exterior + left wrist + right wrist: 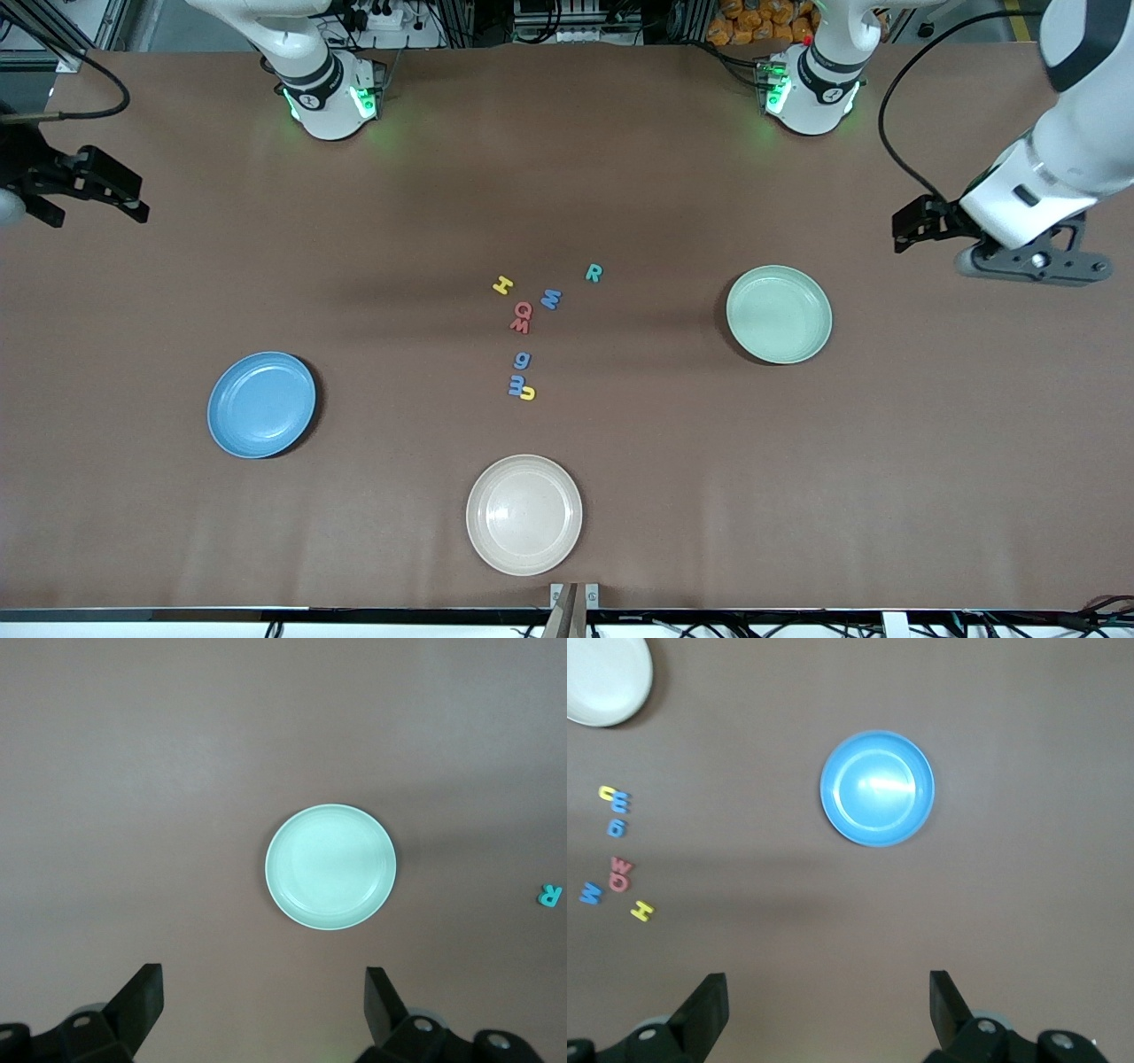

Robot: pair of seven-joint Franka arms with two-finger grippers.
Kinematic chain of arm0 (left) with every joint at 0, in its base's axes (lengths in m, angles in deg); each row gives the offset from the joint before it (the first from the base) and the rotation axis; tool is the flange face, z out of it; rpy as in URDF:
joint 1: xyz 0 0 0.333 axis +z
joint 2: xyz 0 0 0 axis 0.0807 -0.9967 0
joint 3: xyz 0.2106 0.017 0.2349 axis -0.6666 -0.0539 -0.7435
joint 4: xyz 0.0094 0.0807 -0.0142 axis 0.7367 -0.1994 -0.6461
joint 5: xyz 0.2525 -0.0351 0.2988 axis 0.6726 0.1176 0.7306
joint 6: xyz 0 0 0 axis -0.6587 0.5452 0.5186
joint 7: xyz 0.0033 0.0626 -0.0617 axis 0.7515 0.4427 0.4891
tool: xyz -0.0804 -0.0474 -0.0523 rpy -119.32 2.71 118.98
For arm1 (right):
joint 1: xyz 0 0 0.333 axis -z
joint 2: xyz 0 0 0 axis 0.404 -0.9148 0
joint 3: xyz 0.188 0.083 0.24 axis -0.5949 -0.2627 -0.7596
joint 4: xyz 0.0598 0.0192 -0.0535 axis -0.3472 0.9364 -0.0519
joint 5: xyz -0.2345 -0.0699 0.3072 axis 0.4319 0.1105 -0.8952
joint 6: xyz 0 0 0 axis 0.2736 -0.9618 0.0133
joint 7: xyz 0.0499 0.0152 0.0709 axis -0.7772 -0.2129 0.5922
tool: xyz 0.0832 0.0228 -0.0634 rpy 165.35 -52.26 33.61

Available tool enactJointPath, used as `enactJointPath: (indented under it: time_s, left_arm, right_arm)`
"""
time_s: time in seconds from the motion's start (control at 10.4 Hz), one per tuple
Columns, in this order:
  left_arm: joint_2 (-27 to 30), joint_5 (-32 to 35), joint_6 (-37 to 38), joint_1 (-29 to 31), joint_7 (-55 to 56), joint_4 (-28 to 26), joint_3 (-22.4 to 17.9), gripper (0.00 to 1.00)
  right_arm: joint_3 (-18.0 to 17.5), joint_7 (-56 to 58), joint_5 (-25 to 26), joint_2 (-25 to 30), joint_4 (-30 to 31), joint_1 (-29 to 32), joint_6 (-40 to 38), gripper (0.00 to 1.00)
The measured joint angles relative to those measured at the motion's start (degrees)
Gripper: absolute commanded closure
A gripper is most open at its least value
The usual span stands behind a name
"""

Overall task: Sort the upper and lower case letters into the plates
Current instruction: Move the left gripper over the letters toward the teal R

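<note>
the small flat toy letters lie in a loose cluster on the brown table (620,177), none yet sorted, which suggests the task has barely begun. taking the red letter q (523,310) as the landmark: a red w (520,327) touches it on the side nearer the front camera, a yellow h (502,284) and a blue m-like letter (550,299) sit just beside it on the side toward the robots' bases, and a teal r (594,273) lies a little past the blue one, toward the left arm's end. nearer the camera than the q are a blue g (522,360), then a blue e-like letter (516,386) touching a yellow c (528,392).

the round pale mint green plate (779,315) stands well apart from the q toward the left arm's end, the round mid blue plate (261,416) well apart toward the right arm's end; both are empty. a cream-white round plate (524,514), also empty, sits nearer the camera than the cluster.

the left hand (261,1005) hovers wide open and empty by the mint plate; the right hand (828,1005), likewise spread and empty, hangs out at the right arm's end, the blue plate in its wrist view. each seems assigned its own plate.
</note>
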Motion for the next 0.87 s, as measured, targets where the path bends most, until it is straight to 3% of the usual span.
enactJointPath:
  time_s: [0.58,0.87]
  left_arm:
    - [-13.94,4.57,-5.69,-14.24,8.89,0.05,0.96,0.00]
    - [-20.93,4.60,-9.49,-17.33,8.89,0.98,1.06,0.00]
  right_arm:
    - [-0.22,0.28,-0.35,-2.85,3.66,0.71,1.26,0.00]
    - [-0.12,0.28,-0.39,-8.71,3.92,0.78,4.81,0.00]
